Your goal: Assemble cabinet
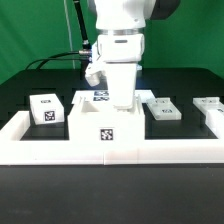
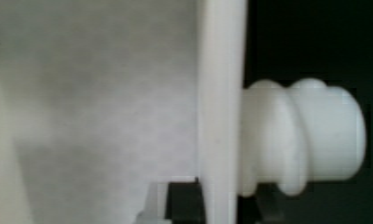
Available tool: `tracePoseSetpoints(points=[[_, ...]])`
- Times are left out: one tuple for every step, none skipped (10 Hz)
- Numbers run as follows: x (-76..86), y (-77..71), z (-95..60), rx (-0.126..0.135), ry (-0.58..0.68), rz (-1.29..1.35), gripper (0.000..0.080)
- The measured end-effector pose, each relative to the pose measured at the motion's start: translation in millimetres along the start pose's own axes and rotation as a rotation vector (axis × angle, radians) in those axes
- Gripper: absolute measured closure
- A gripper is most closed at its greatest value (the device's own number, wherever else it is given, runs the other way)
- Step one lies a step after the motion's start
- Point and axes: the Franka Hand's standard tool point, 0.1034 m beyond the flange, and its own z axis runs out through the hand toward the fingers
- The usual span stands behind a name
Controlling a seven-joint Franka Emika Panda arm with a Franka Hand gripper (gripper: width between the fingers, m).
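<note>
My gripper (image 1: 120, 68) is shut on a thin wall of the white cabinet body (image 1: 105, 125). The body stands against the front rail and has a square tag on its front. In the wrist view the wall is a narrow upright strip near the middle of the frame. A ridged round white part (image 2: 307, 130) shows beside its edge. My dark fingertips show at the bottom, on either side of the wall. A small white tagged block (image 1: 45, 108) lies to the exterior view's left of the body.
Two more white tagged parts (image 1: 162, 108) (image 1: 207, 108) lie to the exterior view's right of the body. The low white rail (image 1: 150, 152) borders the black table at the front and sides. The marker board (image 1: 92, 97) lies behind the body, partly hidden.
</note>
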Motion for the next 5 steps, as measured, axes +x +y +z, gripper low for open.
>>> tracePoseSetpoints(points=[[15.5,3.8,0.7,-0.014,0.010,-0.032,0.0762],[27.6,3.6,1.6,-0.016,0.015,-0.064,0.0762],[39.4,3.3,2.6,-0.015,0.015,-0.094,0.0762],[50.9,4.2,3.7,-0.015,0.015,-0.120,0.0762],[48.5,4.1,3.9,-0.015,0.014,-0.117,0.0762]])
